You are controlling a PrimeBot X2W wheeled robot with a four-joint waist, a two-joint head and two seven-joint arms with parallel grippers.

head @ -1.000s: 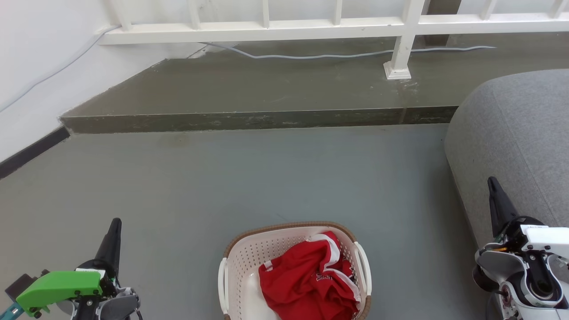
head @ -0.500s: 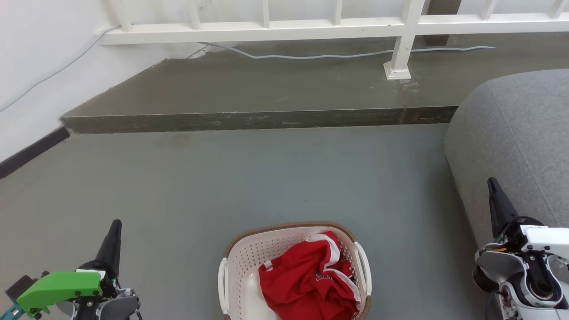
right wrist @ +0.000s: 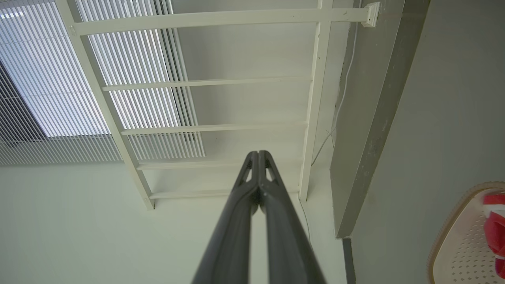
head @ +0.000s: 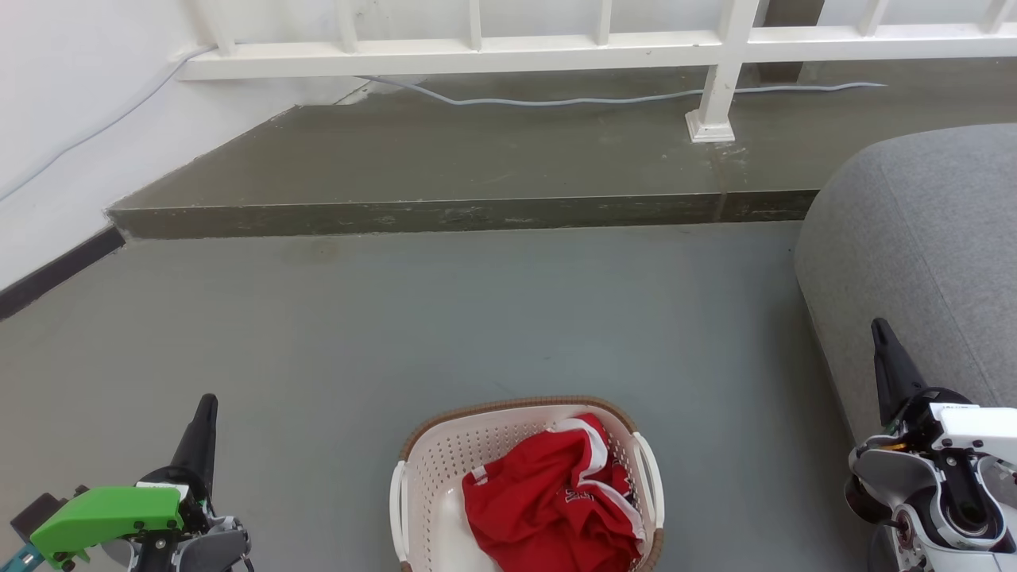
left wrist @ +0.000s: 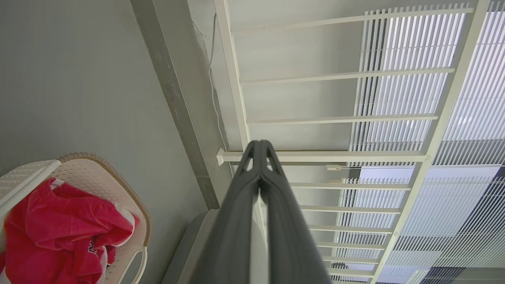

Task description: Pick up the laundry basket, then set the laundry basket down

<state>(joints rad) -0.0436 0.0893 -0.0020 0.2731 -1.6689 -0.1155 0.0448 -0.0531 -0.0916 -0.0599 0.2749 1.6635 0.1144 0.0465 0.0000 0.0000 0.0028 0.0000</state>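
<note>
The laundry basket (head: 433, 465) stands on the grey floor at the bottom centre of the head view, cream-white with perforated walls, a brown rim and white side handles. A crumpled red garment (head: 548, 500) lies in it. The basket (left wrist: 98, 173) also appears at the left wrist view's lower left, and its rim (right wrist: 446, 221) at the right wrist view's lower right. My left gripper (head: 206, 403) is shut, off to the basket's left. My right gripper (head: 878, 327) is shut, far to the basket's right. Both hold nothing, tips together (left wrist: 259, 142) (right wrist: 258, 152).
A raised dark step (head: 445, 213) crosses the floor ahead, with a white railing (head: 508, 52) and a grey cable (head: 556, 100) behind it. A grey upholstered seat (head: 922, 262) bulges in at the right, close to my right gripper. A white wall (head: 56, 119) runs along the left.
</note>
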